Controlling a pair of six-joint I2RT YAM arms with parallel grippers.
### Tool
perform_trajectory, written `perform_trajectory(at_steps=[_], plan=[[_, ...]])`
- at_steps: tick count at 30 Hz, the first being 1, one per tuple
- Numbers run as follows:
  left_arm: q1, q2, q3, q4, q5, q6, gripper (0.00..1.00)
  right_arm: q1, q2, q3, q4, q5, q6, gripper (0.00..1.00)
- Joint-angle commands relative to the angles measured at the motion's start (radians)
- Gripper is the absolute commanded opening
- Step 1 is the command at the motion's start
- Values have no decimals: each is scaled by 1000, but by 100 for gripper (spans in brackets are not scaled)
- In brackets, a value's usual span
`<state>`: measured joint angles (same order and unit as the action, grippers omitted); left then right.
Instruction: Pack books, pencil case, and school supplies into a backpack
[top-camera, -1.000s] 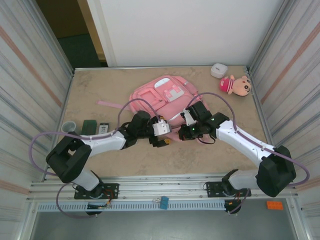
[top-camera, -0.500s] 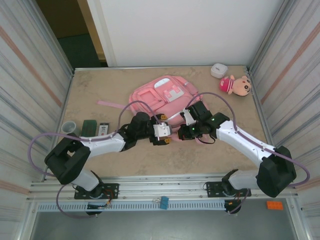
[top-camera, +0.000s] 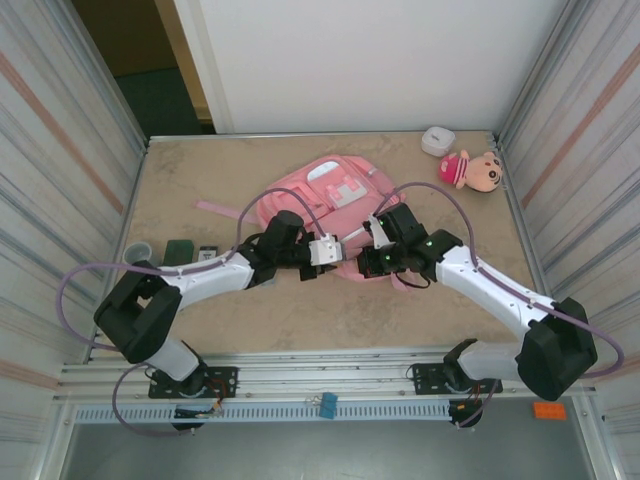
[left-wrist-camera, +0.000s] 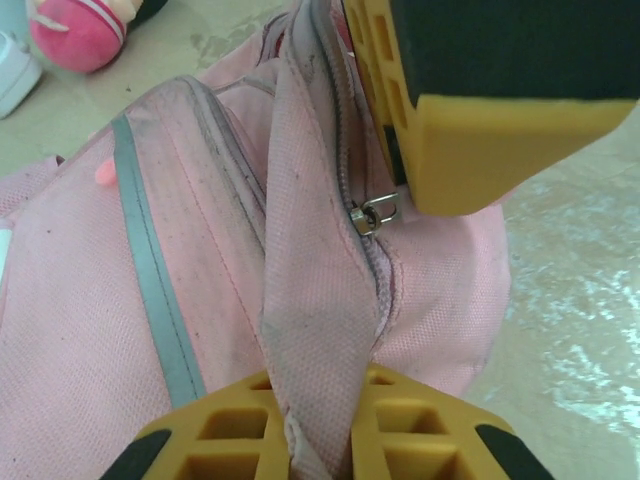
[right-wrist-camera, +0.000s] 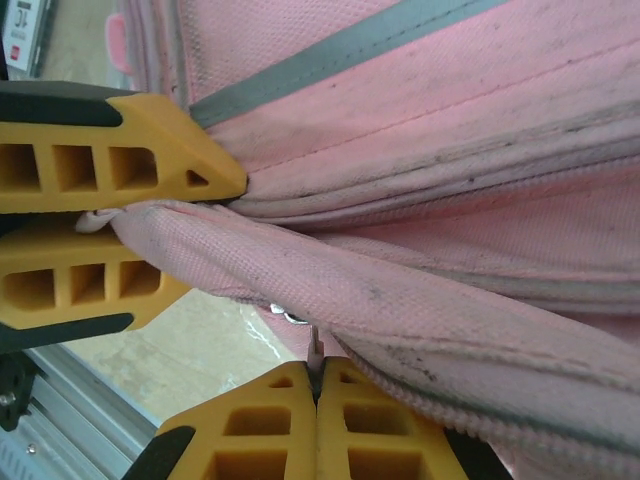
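Marbled counter (top-camera: 204, 322) carries the backpack (top-camera: 320, 185), lying flat at its middle. My left fingers (left-wrist-camera: 320, 440) are pinched tight on a fold of its fabric beside the zip, keeping it taut. My right fingers (right-wrist-camera: 316, 400) are closed on the zip pull (left-wrist-camera: 372, 213), ready, I judge, to draw it open.

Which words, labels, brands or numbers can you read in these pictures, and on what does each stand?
No text here can be read.
Front patch of the backpack: white and pink shapes, no legible letters.
The small black-and-white card: dark print and a red mark, seen closer in the right wrist view, too small and blurred to read.
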<state>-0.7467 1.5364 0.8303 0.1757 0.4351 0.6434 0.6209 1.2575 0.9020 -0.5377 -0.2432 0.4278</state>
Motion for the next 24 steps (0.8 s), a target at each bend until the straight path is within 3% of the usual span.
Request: perform_trajectory(at_steps=[1, 7, 11, 13, 17, 24], plan=[[-5, -76, 6, -1, 135, -127, 7, 12, -9, -25, 53, 113, -9, 0], [-5, -71, 24, -4, 153, -155, 6, 47, -23, -49, 98, 187, 18, 20], [-4, -74, 24, 11, 159, -174, 6, 59, -27, -65, 111, 208, 30, 25], [-2, -77, 23, 13, 156, -176, 6, 62, -34, -71, 104, 239, 32, 22], [7, -81, 10, 7, 109, -169, 5, 58, -66, -64, 47, 290, 21, 2], [75, -51, -11, -62, 25, -112, 5, -21, -179, -54, -122, 307, -38, 0]])
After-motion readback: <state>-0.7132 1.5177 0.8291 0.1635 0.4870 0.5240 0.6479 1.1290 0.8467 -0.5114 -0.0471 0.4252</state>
